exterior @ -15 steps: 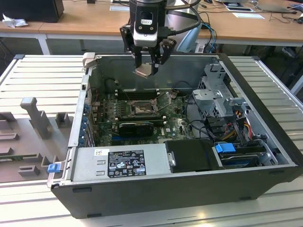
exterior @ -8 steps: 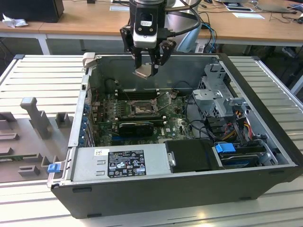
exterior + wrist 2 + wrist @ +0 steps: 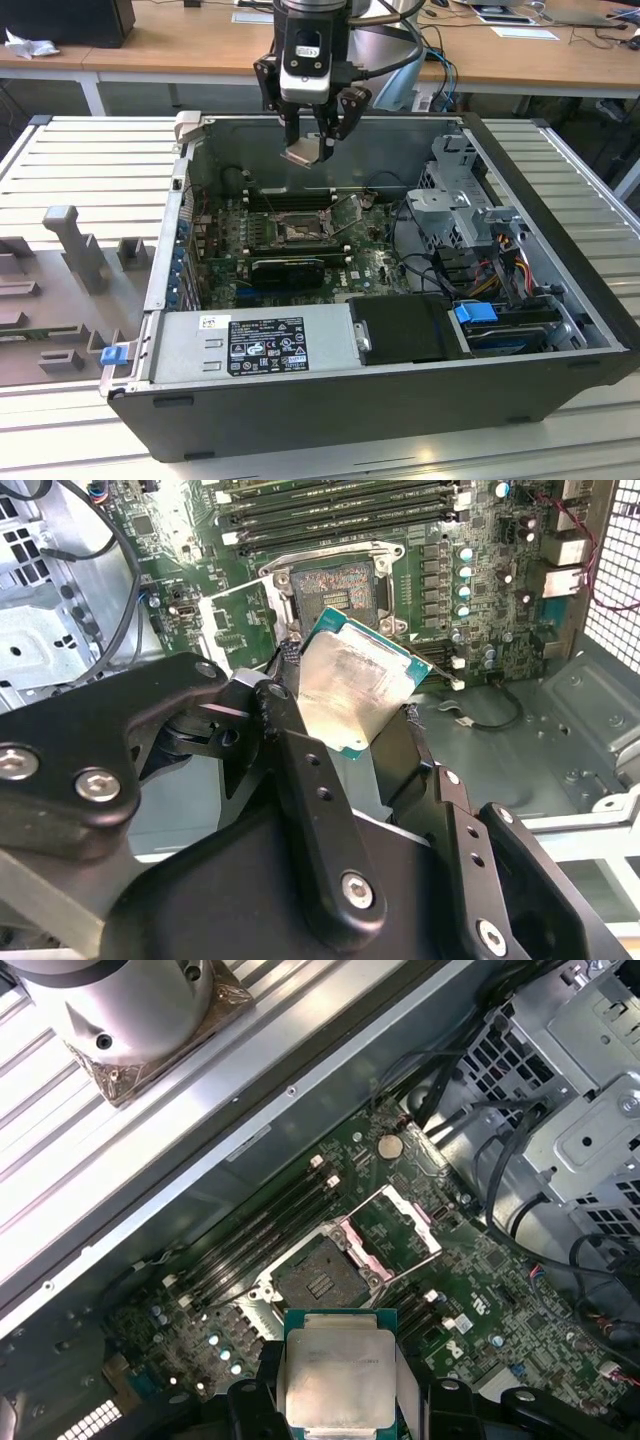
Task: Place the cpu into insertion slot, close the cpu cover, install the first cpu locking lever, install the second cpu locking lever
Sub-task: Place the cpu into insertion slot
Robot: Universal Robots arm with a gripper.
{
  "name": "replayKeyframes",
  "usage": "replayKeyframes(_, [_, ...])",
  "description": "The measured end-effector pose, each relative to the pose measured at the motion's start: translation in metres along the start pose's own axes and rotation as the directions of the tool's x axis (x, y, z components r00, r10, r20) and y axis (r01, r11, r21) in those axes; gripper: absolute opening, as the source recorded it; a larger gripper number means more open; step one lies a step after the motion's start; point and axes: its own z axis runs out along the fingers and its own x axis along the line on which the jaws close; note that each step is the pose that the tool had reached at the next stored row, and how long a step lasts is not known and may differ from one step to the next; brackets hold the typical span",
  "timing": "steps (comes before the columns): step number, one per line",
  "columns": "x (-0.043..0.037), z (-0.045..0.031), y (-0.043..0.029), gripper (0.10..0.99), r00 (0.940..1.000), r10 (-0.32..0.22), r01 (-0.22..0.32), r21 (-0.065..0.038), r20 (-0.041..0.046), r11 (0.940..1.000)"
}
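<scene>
The cpu (image 3: 303, 153) is gripped by its edges between the fingers of the gripper (image 3: 312, 140) and held well above the insertion slot (image 3: 300, 232) — seen uncovered below it inside the case (image 3: 400, 400), the cpu cover (image 3: 398, 1232) swung open.

bright even light, glare on the cpu (image 3: 345, 695).

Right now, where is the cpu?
In the exterior view the cpu is clamped in the claw, raised above the insertion slot, not touching it.
</scene>
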Motion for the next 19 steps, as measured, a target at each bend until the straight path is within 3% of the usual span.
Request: replayKeyframes(19, [0.0, 0.0003, 0.0, 0.529, 0.9975, 0.071, -0.071, -0.002, 0.0061, 0.9975])
